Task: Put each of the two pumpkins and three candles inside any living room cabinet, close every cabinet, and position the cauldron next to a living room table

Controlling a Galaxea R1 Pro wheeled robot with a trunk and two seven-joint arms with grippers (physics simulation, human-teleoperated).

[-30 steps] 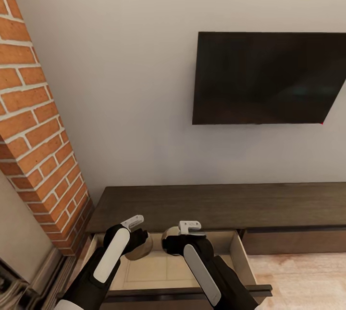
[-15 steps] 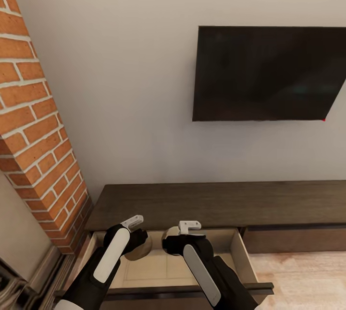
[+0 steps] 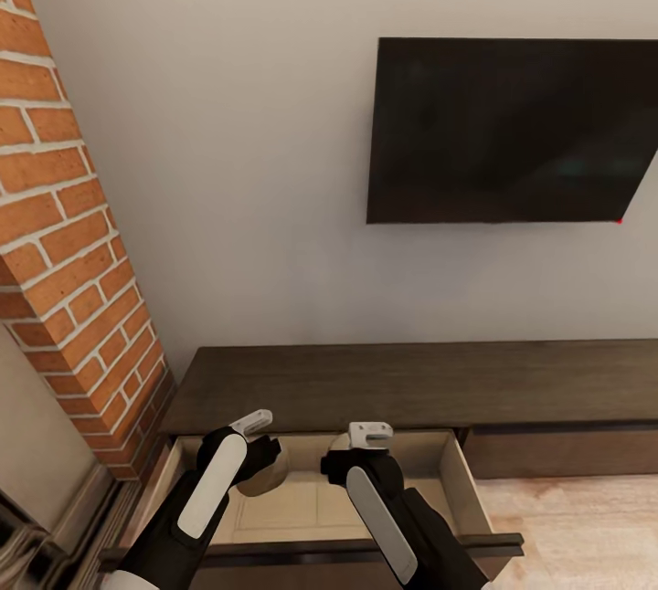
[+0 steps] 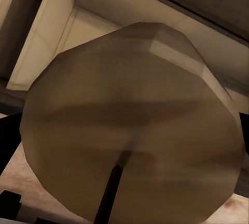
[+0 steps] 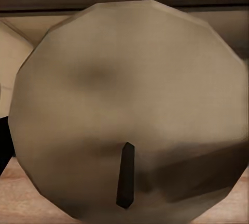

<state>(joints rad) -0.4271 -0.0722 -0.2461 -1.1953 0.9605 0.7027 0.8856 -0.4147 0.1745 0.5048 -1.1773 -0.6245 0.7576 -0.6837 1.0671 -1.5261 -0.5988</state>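
I am holding two candles above the open drawer (image 3: 457, 489) of the long low dark-brown wooden cabinet (image 3: 411, 384). My left gripper (image 3: 260, 453) is pinching a short stubby candle with a pale cream top (image 4: 135, 125) between its fingers, and the pale wood drawer inside is lying just under it. My right gripper (image 3: 352, 458) is pinching another short grey-cream candle with a dark wick (image 5: 129, 115) in the same way, near the first one. A black flat television (image 3: 512, 129) is hanging on the wall beyond my fingers.

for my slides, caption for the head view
Both grippers, left and right, hold candles over the cabinet's open drawer.
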